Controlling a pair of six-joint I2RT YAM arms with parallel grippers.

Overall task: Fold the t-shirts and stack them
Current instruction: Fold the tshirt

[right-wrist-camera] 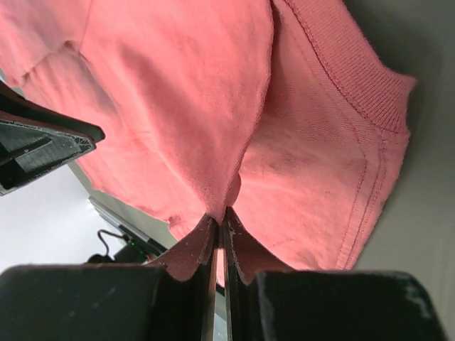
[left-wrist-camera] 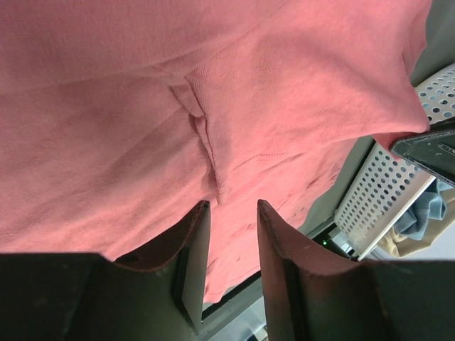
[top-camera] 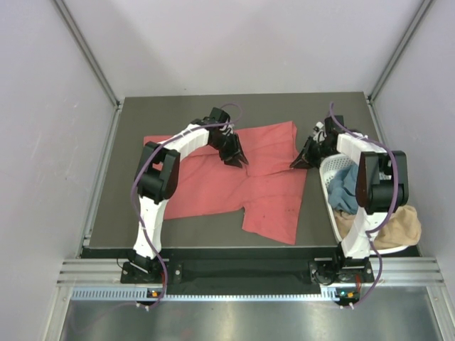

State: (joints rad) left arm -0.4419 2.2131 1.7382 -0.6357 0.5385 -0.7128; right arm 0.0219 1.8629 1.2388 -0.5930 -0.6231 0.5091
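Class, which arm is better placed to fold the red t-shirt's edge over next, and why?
Probably right. The right gripper is shut on a pinch of the coral-red t-shirt at its right edge. The left gripper hangs over the shirt's middle, jaws apart, gripping nothing.

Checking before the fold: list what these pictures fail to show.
Top view: the right arm covers part of the white perforated plastic basket; the blue cloth and tan cloth inside cannot be counted as shirts.
Top view: the left tool hides whether its tips touch the coral-red cloth t-shirt.
Left wrist view: the frame edge cuts off the basket.
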